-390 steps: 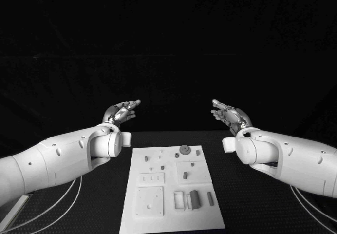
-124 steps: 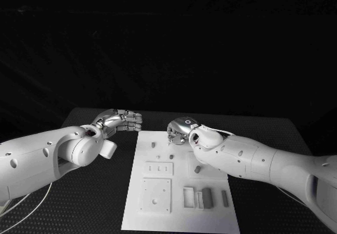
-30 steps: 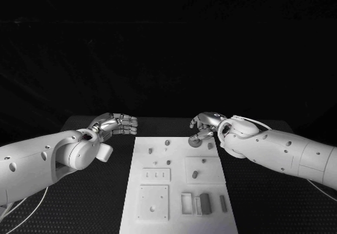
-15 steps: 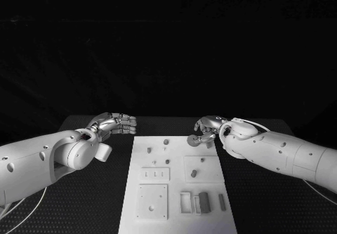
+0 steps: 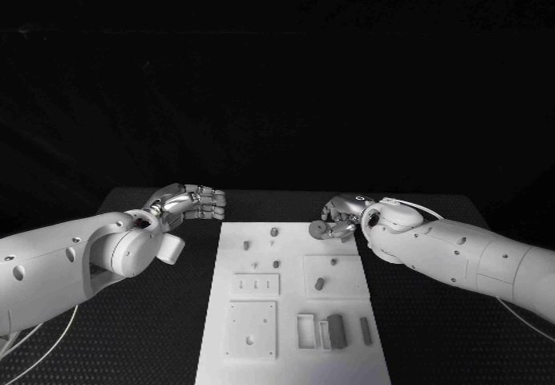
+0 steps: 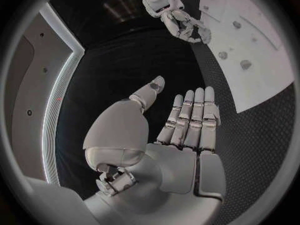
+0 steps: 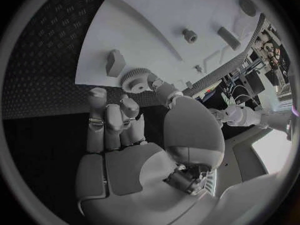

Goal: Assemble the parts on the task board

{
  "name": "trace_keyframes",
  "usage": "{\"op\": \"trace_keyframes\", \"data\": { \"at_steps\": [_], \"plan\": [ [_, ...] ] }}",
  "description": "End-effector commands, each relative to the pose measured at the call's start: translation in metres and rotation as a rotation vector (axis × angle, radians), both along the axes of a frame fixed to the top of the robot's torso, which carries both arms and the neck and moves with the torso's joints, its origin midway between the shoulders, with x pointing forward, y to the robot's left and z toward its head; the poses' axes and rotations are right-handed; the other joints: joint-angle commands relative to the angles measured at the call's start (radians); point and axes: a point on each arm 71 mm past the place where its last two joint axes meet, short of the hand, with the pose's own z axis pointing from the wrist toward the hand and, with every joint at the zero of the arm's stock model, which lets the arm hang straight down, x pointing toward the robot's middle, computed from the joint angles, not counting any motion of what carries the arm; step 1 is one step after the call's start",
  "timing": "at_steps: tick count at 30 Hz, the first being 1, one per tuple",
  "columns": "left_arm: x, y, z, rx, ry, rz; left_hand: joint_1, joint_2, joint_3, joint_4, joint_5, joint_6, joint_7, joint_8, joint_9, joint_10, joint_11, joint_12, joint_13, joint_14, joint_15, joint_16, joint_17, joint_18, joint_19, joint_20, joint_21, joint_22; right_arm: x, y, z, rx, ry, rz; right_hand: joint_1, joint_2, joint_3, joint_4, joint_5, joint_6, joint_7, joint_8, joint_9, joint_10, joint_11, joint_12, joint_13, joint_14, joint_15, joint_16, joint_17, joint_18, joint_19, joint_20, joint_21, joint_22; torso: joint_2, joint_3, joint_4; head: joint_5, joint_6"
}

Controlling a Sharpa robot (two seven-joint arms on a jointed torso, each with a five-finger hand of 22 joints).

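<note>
My right robot hand [image 5: 338, 218] is reaching around a small gear [image 5: 317, 230] lying near the task board's [image 5: 289, 353] far right corner; my left robot hand [image 5: 191, 202] is hovering empty beside its far left corner, fingers straight.

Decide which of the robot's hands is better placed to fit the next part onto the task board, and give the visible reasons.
Right. The right hand is already at a small gear lying on the far end of the task board. The left hand holds nothing and hangs beyond the board's far left corner, over the black table.
</note>
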Motion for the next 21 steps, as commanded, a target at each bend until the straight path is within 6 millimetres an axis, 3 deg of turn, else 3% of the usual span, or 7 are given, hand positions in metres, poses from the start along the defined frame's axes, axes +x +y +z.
{"op": "trace_keyframes", "data": {
  "at_steps": [1,21],
  "plan": [
    [-0.0003,-0.0026,0.0004,-0.009,0.002,-0.018,-0.009,0.002,-0.006,-0.002,-0.004,0.006,0.036,-0.005,-0.002,0.006,0.001,-0.006,-0.002,0.008,0.001,-0.007,0.001,0.008,0.007,-0.003,-0.007,-0.002,-0.0007,0.0034,-0.0017,-0.009,0.006,0.028,0.001,0.015,-0.006,-0.007,0.003,0.019,0.0,0.009,0.004,0.001,-0.01,0.007,-0.003,0.007,-0.011,0.006,0.006,0.063,-0.005,-0.004,0.007,0.02,0.0,-0.0005,0.0006,0.0,-0.002],
    [-0.0001,-0.0028,0.0003,-0.009,0.004,-0.019,-0.007,0.003,-0.005,-0.002,-0.005,0.006,0.037,-0.005,-0.002,0.006,0.001,-0.007,-0.002,0.008,0.001,-0.008,0.002,0.008,0.008,-0.003,-0.008,-0.002,-0.0005,0.0085,-0.0051,-0.008,0.017,0.034,-0.003,0.073,-0.029,-0.044,0.003,0.064,-0.019,0.036,0.013,0.022,-0.029,0.012,-0.012,0.021,-0.029,0.008,0.012,0.063,-0.005,-0.006,0.014,0.019,0.001,0.0009,-0.0003,0.002,-0.012]
  ]
}}
